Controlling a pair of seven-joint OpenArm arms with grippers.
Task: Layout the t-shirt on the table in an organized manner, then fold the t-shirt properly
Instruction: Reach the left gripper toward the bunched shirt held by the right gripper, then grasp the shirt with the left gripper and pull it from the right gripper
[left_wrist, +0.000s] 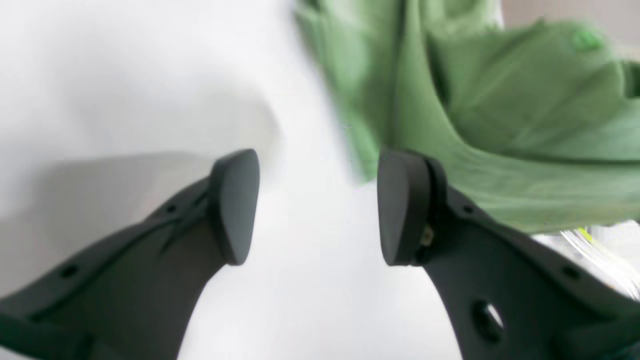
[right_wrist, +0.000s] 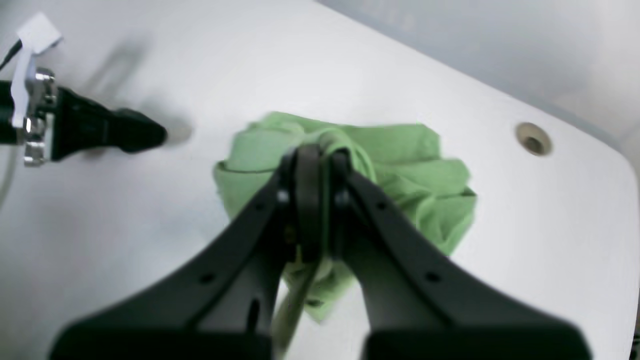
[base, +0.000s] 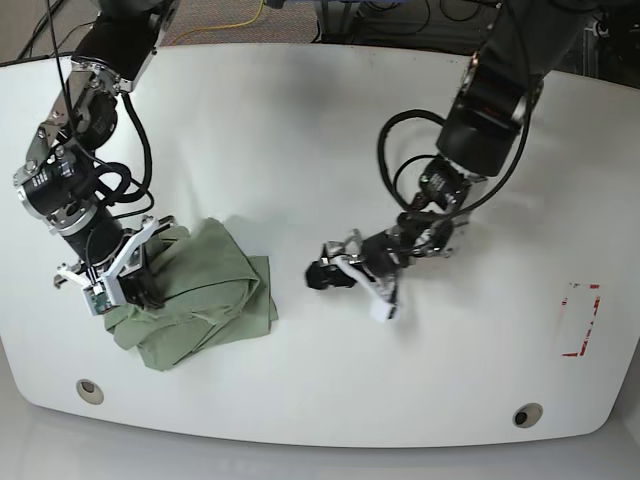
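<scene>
Your shirt (base: 205, 265) lies bunched at the right side of the table (base: 440, 380), and your right pincer (base: 140, 290) is the nearer one, tips together on a raised fold of its cloth. Your left pincer (left_wrist: 320, 207) has its fingers apart with no cloth between them; in the base view it sits just beside the heap, so the shirt lies to its right. The heap is too crumpled for you to read a long axis

The side facing the left pincer seems your best second grip: bring that pincer rightward to a loose edge, then spread the cloth leftward, where the tabletop runs wide. Mind the outer side, since the right-hand hole (base: 89, 391) and the rounded table corner lie close, and a pull that way could drag cloth over the rim
</scene>
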